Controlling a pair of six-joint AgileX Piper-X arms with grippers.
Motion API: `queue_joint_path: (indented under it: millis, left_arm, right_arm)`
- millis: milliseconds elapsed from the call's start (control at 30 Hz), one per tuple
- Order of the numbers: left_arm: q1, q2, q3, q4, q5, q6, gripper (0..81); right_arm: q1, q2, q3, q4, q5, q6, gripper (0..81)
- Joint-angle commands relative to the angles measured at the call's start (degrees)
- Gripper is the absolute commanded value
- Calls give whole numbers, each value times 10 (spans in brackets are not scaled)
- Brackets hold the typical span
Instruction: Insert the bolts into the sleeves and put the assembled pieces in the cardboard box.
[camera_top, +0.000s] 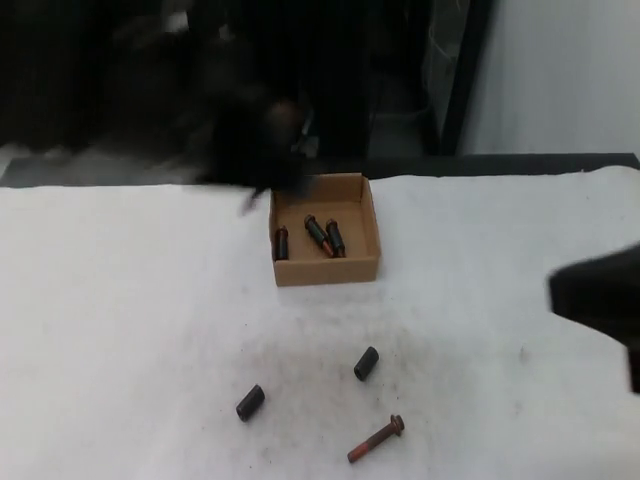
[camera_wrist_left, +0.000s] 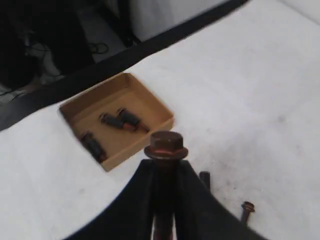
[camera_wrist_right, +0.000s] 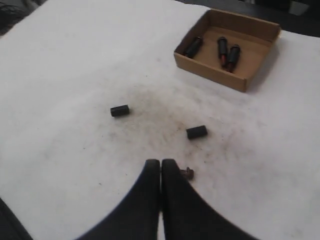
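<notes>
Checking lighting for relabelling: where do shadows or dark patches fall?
High view: an arm is a dark shape over a far corner of the cardboard box. Right wrist view: the box throws a shadow on the cloth. Left wrist view: shadow on the shank of the bolt in the left gripper.

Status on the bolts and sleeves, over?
Left gripper shut on a bolt, head up; right gripper shut, empty. Three assembled pieces in the cardboard box. Two sleeves and one loose bolt lie on the bench, unobstructed.
</notes>
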Motion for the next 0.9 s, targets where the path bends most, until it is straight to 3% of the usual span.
queue_joint_path:
  millis: [0,133,367,433,533,633,800,867]
  left_arm:
    - [17,-60,58,-35,-3,-2,2]
    - [46,-195,172,-98,-12,23,2]
    - [78,-354,282,-108,-133,26,2]
    - [85,-380,291,-108,-147,26,2]
    - [91,-390,292,-108,-146,26,2]
    - [92,-389,292,-98,-142,26,2]
    - [92,-389,292,-54,-140,26,2]
    - [92,-389,292,-42,-140,26,2]
  right_arm:
    - [0,34,-3,-34,-34,-9,3]
    - [0,122,-3,-128,-88,-12,83]
    - [9,284,-48,-223,-194,-29,372]
    - [29,324,-74,-225,-208,-66,385]
    - [71,380,-113,-225,-191,-120,384]
    - [115,438,-154,-210,-134,-171,384]
    - [178,539,-235,-99,-11,-352,384]
    - [196,574,-253,-90,33,-377,384]
